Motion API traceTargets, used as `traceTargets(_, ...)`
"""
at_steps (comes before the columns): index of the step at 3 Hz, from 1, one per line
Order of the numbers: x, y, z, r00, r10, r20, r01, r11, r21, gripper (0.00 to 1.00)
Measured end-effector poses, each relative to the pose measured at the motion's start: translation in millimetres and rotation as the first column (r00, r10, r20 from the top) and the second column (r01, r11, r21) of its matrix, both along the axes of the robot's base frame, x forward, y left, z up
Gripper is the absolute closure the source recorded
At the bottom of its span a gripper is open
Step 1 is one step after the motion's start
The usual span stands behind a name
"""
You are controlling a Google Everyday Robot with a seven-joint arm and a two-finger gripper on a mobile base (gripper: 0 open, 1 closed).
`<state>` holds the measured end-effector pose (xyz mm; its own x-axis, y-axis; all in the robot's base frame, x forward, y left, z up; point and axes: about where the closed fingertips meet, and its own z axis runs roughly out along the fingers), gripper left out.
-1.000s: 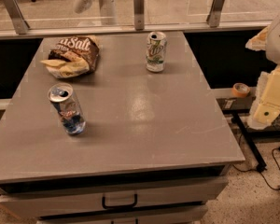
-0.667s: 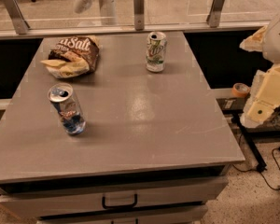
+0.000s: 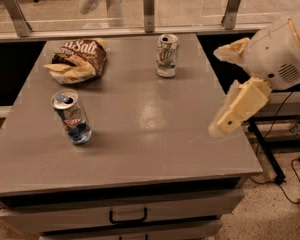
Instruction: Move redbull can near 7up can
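The claw (image 3: 221, 90) hangs at the right-hand edge of a grey table (image 3: 155, 134), its two cream fingers (image 3: 240, 106) spread apart with nothing between them. One finger is a short stub pointing across the tabletop; the other is longer and slopes down toward the table's rim. Whether the lower tip touches the surface cannot be told from this angle. Behind the claw, to its right, sits the rounded white body of the arm (image 3: 282, 54), which fills the picture's upper right corner.

Nearest the claw, to its left and farther back on the table, the 7up can (image 3: 167, 55) stands upright, its opened silver top showing and its green lettering turned toward the camera. It is apart from the claw, with bare table between them.

Well across the table from the claw, on the far left and nearer the front edge, stands the redbull can (image 3: 72, 116), also opened, its blue patches low on the side. It is well apart from the 7up can.

Beyond the redbull can, in the back left corner and farthest from the claw, lies a brown chip bag (image 3: 79, 60) on its side.

Under the tabletop, below and to the left of the claw, a drawer front carries a dark handle (image 3: 128, 216). Below the claw and to its right, black cables (image 3: 285, 184) trail over a speckled floor. Metal posts (image 3: 148, 9) line the table's far edge.
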<state>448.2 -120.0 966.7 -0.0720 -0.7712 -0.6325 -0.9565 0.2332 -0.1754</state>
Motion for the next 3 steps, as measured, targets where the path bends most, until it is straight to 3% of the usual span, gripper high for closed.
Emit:
traceTargets(1,4,50,7,0.9971,0.063,0.042,-0.07,0.983,0.168,0.0)
traceTargets(2,1,59,17,0.9962,0.07,0.052,-0.079,0.977,0.196,0.0)
traceTargets(3,-4,74,10,0.9953,0.092,0.03,-0.096,0.972,0.216,0.0)
